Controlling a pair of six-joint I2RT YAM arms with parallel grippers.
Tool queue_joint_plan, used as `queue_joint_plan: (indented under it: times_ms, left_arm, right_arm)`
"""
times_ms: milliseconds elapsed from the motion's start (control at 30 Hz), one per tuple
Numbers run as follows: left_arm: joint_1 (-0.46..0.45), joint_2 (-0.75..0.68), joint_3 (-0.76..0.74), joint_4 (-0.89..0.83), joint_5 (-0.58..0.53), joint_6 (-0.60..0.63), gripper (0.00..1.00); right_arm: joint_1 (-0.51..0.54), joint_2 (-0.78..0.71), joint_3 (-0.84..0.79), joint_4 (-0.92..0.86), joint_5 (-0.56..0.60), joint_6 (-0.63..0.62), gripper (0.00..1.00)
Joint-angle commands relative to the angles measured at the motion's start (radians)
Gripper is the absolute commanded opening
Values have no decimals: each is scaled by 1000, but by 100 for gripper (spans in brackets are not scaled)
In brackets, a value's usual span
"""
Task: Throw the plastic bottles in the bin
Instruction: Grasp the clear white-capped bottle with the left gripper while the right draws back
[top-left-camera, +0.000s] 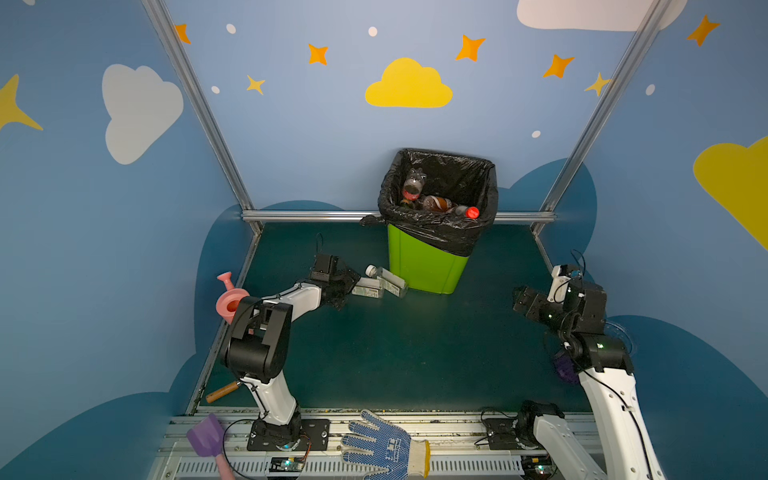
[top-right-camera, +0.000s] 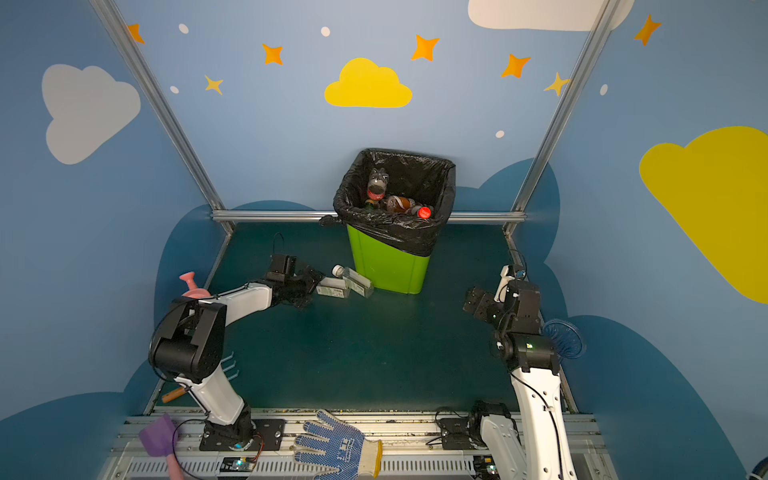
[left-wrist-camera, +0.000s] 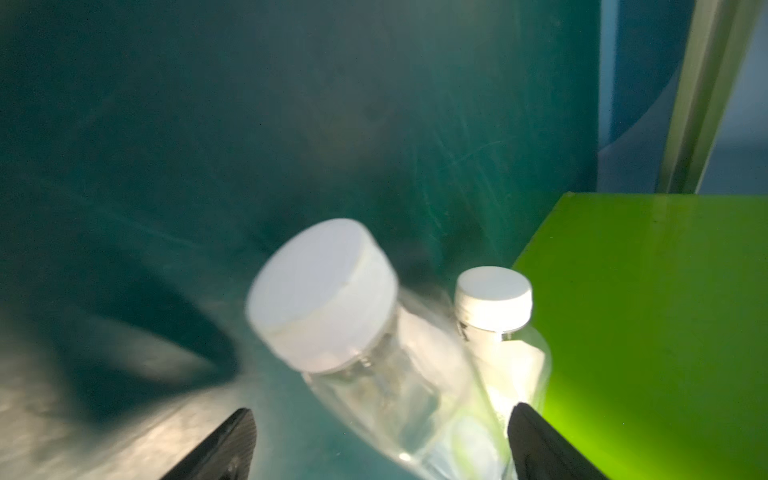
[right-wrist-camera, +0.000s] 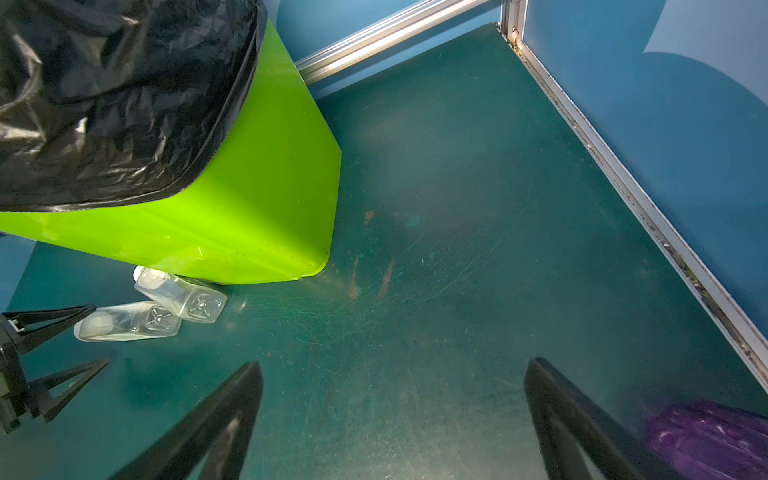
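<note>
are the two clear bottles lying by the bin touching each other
Touching. The right wrist view shows the bin-side bottle with its side against the other bottle, no gap.

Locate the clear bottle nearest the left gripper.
In a top view the clear bottle lies left of centre on the table, at the left gripper, beside a second bottle at the bin base.

White arm links (top-left-camera: 303, 296), black joints (top-left-camera: 257, 336), thin cables (top-left-camera: 225, 442), black jaws
</note>
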Motion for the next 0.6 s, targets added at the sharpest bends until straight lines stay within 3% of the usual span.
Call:
queue_joint_plan:
  times_ms: [0,333,567]
  left_arm:
    - [-10,37,43,-8,4,-20,94]
    - [-20,104,80,-17,27,-20,76]
    - [-20,81,58,3,33,-21,57]
  right_arm:
    - [-9,7,-15,4,-20,18,98]
    - [-40,2,-28,4,-43,16,98]
    - [-53,4,-39,7,-61,20,98]
